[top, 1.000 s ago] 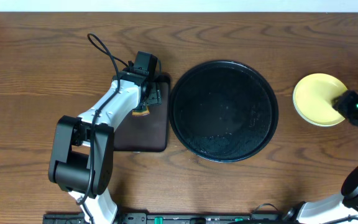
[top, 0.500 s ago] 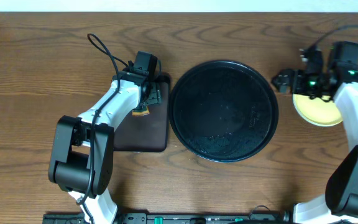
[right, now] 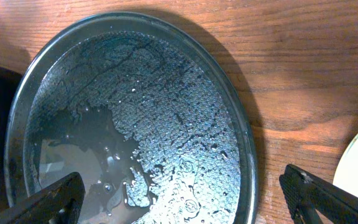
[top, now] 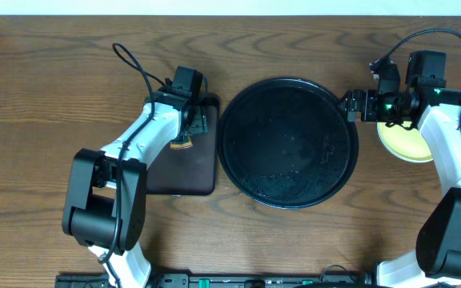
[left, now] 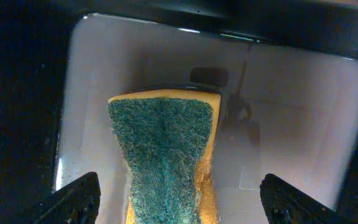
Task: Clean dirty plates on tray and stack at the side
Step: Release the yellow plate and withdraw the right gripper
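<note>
overhead: yellow plate (top: pixel 407 145) on the tabletop (top: pixel 46 72), just right of the wet black tray (top: pixel 238 172); probably rigid, light, slick, best pinched at its rim. right gripper (top: pixel 352 105) jaws spread, empty; left gripper (left: pixel 185 202) jaws spread over the sponge (left: pixel 163 143).

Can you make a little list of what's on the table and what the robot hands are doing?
black tray: middle of the table, wet, no plates on it
yellow plate: right of the black tray, partly under the right arm
sponge: in the brown tray
left gripper: open, astride the sponge
right gripper: open, empty, above the black tray's right rim
</note>
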Controlling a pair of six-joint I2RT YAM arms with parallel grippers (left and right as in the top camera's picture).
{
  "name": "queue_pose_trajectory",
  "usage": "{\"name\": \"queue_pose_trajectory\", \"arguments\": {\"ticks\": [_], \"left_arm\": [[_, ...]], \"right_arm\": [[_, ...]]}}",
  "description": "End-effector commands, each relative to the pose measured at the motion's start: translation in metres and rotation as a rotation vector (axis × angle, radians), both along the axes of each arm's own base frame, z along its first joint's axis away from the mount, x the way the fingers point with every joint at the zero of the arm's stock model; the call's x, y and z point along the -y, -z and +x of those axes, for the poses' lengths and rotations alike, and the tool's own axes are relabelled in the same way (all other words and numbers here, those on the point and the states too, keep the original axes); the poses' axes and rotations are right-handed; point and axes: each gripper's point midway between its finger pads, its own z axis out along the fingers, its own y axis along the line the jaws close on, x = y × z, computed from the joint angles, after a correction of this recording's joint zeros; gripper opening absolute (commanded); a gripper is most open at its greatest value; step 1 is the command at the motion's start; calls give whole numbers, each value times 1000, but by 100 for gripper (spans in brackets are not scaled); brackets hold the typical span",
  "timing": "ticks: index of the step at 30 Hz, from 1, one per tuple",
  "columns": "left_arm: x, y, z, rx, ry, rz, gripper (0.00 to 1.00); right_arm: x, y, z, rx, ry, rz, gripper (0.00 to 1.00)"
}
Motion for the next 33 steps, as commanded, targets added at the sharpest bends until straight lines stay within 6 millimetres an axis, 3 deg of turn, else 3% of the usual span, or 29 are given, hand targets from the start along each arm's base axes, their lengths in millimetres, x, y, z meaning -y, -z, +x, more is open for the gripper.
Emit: {"name": "queue_pose_trajectory", "arguments": {"ticks": [1, 6, 9, 16, 22, 28, 33], "left_arm": [[-3, 1, 1, 0, -2, 16, 83], [-3, 1, 1, 0, -2, 16, 83], [-3, 1, 1, 0, -2, 16, 83], [-3, 1, 1, 0, -2, 16, 83], [-3, 1, 1, 0, -2, 16, 83], [-3, 1, 1, 0, -2, 16, 83], [-3, 1, 1, 0, -2, 16, 83]], "right_arm": [[-4, -7, 1, 22, -23, -2, 99], [2, -15, -1, 45, -6, -42, 99], [0, -42, -7, 118, -7, -63, 99], [-5, -145, -37, 405, -9, -114, 99], [2, -224, -85, 656, 47, -218, 99], [-3, -245, -130, 860, 30, -280, 99], [-8, -232, -154, 1118, 45, -288, 99]]}}
